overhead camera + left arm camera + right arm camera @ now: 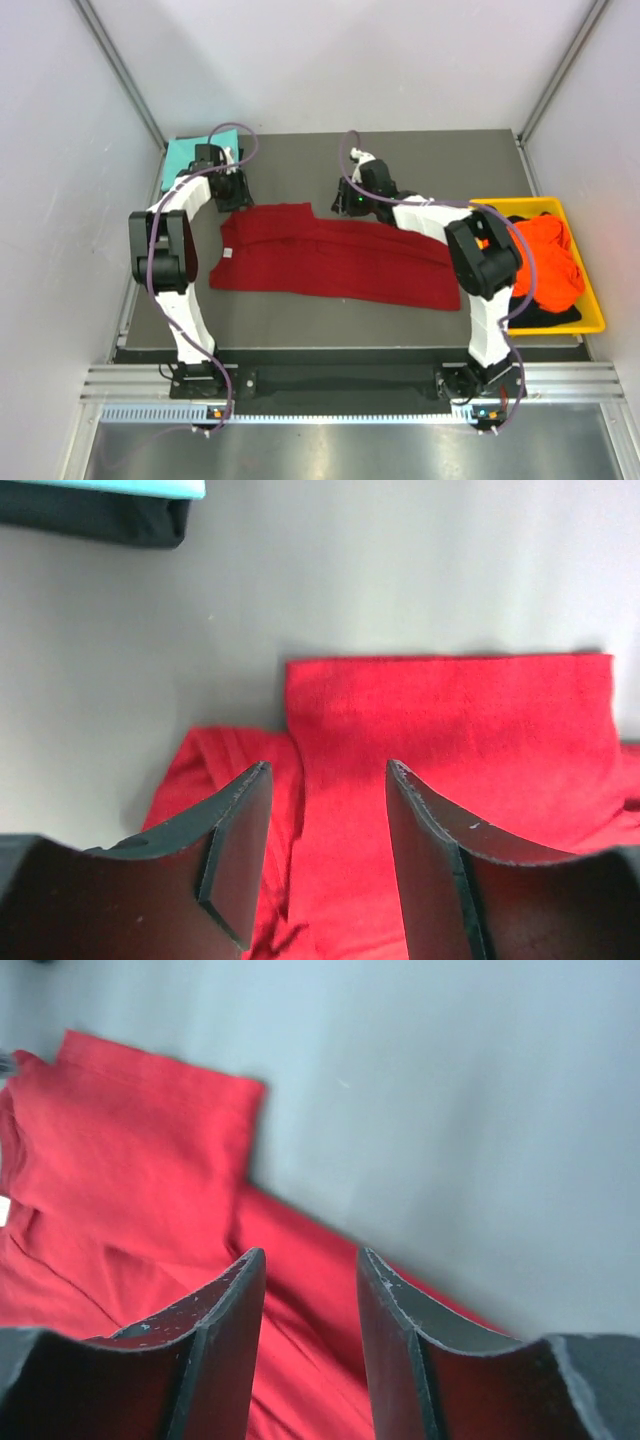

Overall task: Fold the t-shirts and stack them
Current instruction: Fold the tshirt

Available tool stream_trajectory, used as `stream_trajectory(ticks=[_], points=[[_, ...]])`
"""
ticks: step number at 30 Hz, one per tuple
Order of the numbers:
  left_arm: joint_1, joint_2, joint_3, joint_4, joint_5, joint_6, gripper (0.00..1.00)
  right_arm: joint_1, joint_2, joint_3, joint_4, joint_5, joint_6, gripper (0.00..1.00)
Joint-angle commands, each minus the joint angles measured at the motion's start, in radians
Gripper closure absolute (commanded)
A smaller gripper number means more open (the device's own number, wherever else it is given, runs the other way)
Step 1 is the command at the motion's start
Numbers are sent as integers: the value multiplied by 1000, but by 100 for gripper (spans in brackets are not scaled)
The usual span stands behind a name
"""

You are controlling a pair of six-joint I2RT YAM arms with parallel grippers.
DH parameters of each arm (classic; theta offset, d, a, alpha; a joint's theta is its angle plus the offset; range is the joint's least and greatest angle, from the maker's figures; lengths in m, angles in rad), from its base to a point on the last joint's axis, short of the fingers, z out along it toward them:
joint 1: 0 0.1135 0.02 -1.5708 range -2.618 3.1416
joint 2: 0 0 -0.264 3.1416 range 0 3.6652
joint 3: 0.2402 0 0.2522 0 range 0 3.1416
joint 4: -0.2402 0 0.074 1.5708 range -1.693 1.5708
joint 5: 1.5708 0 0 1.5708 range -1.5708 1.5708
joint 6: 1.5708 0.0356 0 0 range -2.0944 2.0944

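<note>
A large dark red t-shirt (330,255) lies folded into a long band across the middle of the table. My left gripper (230,192) hovers over its back left corner. In the left wrist view the gripper (328,765) is open, with only red cloth (450,730) below the gap. My right gripper (352,200) is over the shirt's back edge near the middle. The right wrist view shows it (311,1253) open and empty above the red cloth (130,1150). A teal t-shirt (181,155) lies flat at the back left. An orange t-shirt (545,255) and a black one (548,315) are in the bin.
A yellow plastic bin (596,310) stands at the right edge of the table. White walls close in the left, back and right sides. Bare grey tabletop (450,165) lies behind the red shirt. The teal cloth (130,485) shows at the top left of the left wrist view.
</note>
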Motion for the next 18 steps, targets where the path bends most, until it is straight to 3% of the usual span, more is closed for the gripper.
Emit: stream_trajectory(ticks=[1,8,18], points=[[0,52,62,-1,40,44,46,47,61,133,67,0,9,57],[-2,129,91,49,137,35,48,58,222,289,99,-3,51,52],[-3,156,134,77,201,40,52,67,407,460,67,-35,98,53]])
